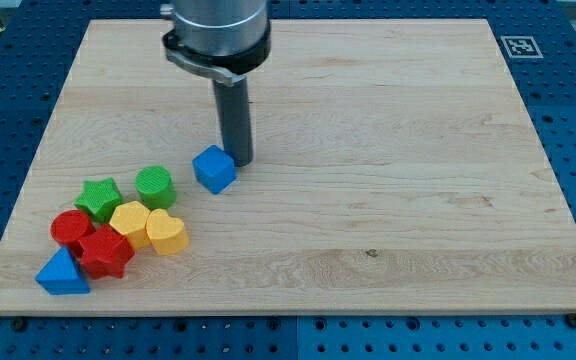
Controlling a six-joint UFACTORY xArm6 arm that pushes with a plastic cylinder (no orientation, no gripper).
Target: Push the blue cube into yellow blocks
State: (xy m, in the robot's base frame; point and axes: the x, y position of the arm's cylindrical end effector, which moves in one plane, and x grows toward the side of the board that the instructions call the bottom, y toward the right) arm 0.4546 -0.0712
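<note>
Eight blocks lie on the bench [388, 200], all in its left half, with seven of them bunched near the bottom-left corner. My tip [239, 160] stands just beside the blue cube [214, 168], at the cube's upper-right side and touching it or very nearly so; the exact contact is too fine to tell. No gripper is fitted on this arm, so nothing is grasped or released: the rod simply rests its end on the wood, with the grey arm housing [216, 35] above it at the top edge. The blue cube sits apart from the cluster, toward the bench's middle and up-right of the others. Nearest to it is the green cylinder [155, 187], with the green star [99, 198] just to that one's left. Below these are two yellow blocks pressed together: a yellow block [130, 219] with rounded corners, and a yellow heart [167, 233] on its right. Left of the yellow pair sits the red cylinder [71, 228], and the red star [105, 251] lies just below, touching the yellow block. Closest to the bottom-left corner is the blue triangle [62, 273], beside the red star. The bench's right half carries only a small marker tag [520, 46] at its top-right corner.
</note>
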